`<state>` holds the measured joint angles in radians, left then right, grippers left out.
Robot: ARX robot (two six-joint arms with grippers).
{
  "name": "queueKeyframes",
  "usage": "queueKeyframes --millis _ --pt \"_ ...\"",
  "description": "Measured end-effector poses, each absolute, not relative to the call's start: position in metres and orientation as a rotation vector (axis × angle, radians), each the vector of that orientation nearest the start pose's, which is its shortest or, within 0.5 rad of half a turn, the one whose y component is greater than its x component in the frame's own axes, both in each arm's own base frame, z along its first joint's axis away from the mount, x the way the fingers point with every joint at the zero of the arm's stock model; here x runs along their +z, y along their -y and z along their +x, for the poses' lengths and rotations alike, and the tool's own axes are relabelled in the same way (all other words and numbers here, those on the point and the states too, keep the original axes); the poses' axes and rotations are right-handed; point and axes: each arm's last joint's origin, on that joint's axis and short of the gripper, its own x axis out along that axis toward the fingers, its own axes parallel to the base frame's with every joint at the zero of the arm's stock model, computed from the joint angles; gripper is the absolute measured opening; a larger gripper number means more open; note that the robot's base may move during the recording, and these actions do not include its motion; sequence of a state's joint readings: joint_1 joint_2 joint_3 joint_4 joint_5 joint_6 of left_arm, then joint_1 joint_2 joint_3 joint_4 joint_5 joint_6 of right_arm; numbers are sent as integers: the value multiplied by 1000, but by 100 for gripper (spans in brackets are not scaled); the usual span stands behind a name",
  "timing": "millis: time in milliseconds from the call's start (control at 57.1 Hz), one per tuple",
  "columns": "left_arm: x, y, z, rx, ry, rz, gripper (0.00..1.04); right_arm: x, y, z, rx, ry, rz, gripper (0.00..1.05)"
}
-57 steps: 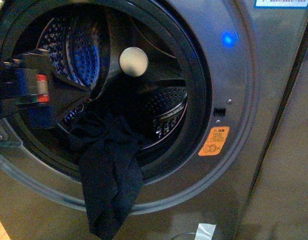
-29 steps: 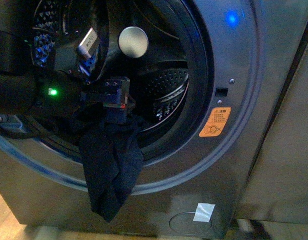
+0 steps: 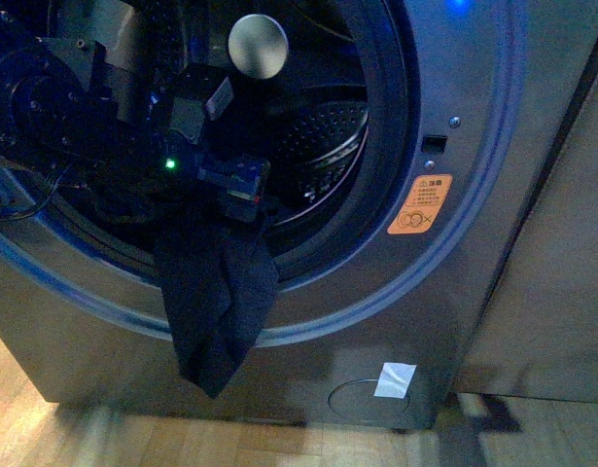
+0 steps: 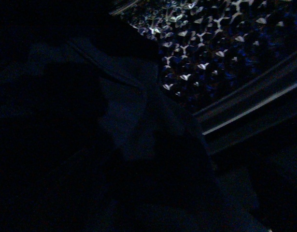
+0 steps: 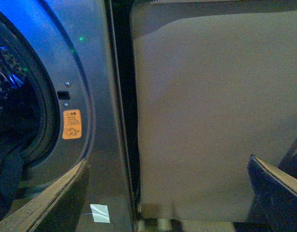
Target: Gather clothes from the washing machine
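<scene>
an orange sticker (image 3: 419, 204) on the washing machine (image 3: 474, 292) front bears a circular pictogram and tiny characters, too small to read; a white label (image 3: 394, 379) lower down looks blank.

Left gripper (image 3: 242, 197) tips lost against dark clothes (image 3: 216, 292); jaw stance unreadable. Washing machine (image 3: 474, 243) cropped top, left. Clothes' upper end hidden behind left arm (image 3: 55, 97). Orange sticker (image 3: 419, 204) print too small.
</scene>
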<state>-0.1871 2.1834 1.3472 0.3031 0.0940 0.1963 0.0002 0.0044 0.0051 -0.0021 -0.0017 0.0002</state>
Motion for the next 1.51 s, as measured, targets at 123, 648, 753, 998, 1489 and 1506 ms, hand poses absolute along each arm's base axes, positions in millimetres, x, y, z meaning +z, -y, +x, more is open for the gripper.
queueKeyframes --millis 123,648,753,998,1489,1506 --pt "124 73 477 -181 -537 350 98 165 0 98 2 -1 0 97" --pt "107 100 477 -307 -792 -11 98 165 0 98 2 -1 0 97" --pt "107 107 475 -330 -811 -67 98 165 0 98 2 -1 0 97" --pt "111 128 466 -392 -860 -66 98 165 0 98 2 -1 0 97" --pt "106 135 458 -389 -829 285 97 165 0 98 2 -1 0 97" --pt "106 134 459 -382 -821 298 93 165 0 98 2 -1 0 97"
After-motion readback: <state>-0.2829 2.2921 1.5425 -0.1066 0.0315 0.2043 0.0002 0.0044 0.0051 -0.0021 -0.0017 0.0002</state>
